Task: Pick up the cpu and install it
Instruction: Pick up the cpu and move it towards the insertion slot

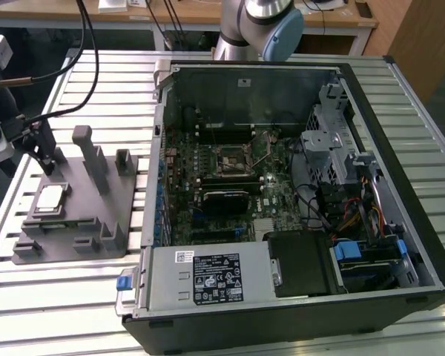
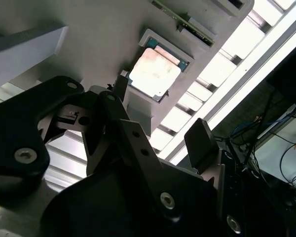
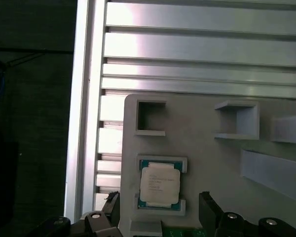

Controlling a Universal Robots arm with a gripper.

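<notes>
Flat square cpu [image 3: 160,185] sitting in tray [image 3: 212,168] recess: pale silver top, thin dark rim, teal edging showing. Gripper [image 3: 159,200] hovering over it, fingers [image 3: 207,210] spread wide, gripping nothing, seemingly not touching it.

Your cpu [image 3: 159,185] has a pale satin metal lid, rimmed by a thin edge of green board. The tray [image 3: 207,163] under it is smooth, matt grey plastic. The bench [image 3: 187,49] is ribbed bare aluminium, glaring under the light. At the tray's three o'clock in the exterior view, the computer case [image 1: 297,326] is matt black outside and dull grey sheet metal inside. Your jaws look matt black.
</notes>
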